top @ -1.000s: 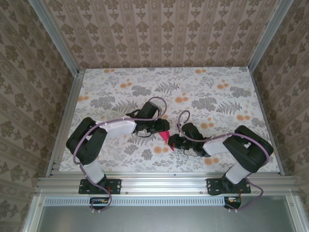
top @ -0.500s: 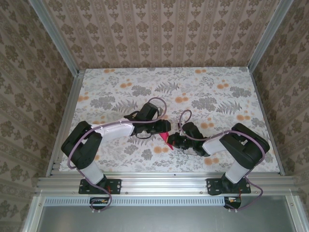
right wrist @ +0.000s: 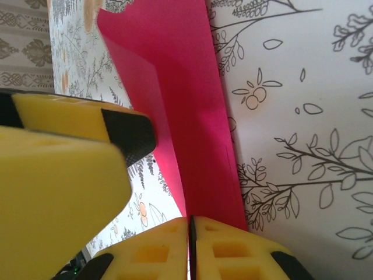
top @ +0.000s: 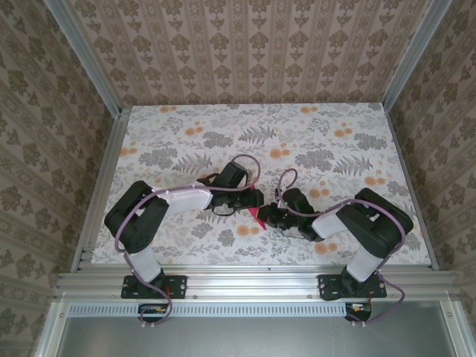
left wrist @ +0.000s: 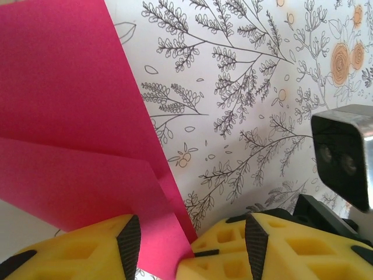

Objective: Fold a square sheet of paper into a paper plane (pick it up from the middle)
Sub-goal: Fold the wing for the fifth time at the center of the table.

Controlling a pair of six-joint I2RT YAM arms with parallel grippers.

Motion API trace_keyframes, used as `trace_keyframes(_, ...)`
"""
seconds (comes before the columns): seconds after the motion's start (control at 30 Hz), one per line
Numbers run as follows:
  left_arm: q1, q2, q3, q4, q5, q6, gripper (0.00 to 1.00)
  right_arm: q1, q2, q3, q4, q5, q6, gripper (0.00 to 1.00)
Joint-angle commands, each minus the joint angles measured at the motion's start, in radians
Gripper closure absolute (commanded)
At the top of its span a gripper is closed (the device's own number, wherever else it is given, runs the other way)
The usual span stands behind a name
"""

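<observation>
Near the front centre of the table [top: 335, 134], the right hand [right wrist: 191, 226] is pinched shut on the near end of the folded sheet of paper [right wrist: 175, 87], whose long axis runs straight away from it. The left hand [left wrist: 191, 228] stands half open astride one edge, apparently not gripping.

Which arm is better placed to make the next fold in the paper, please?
Left, probably: the left gripper stands open astride the paper, free to act; the right gripper is shut on it, anchoring.
</observation>
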Motion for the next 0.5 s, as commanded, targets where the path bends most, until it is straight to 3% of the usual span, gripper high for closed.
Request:
trace_keyframes(0.0, 0.008, 0.017, 0.043, 0.004, -0.021, 0.032, 0.47, -0.005, -0.048, -0.006, -0.076, 0.006, -0.065, 0.86)
trace_keyframes(0.23, 0.014, 0.022, 0.052, -0.008, -0.022, 0.044, 0.47, -0.003, -0.106, 0.029, -0.239, 0.033, -0.166, 0.78)
trace_keyframes(0.37, 0.015, 0.028, 0.056, -0.006, -0.016, 0.044, 0.47, -0.003, -0.133, 0.053, -0.328, 0.062, -0.204, 0.79)
trace_keyframes(0.47, 0.015, 0.033, 0.059, -0.006, -0.012, 0.044, 0.47, -0.003, -0.132, 0.064, -0.348, 0.066, -0.209, 0.85)
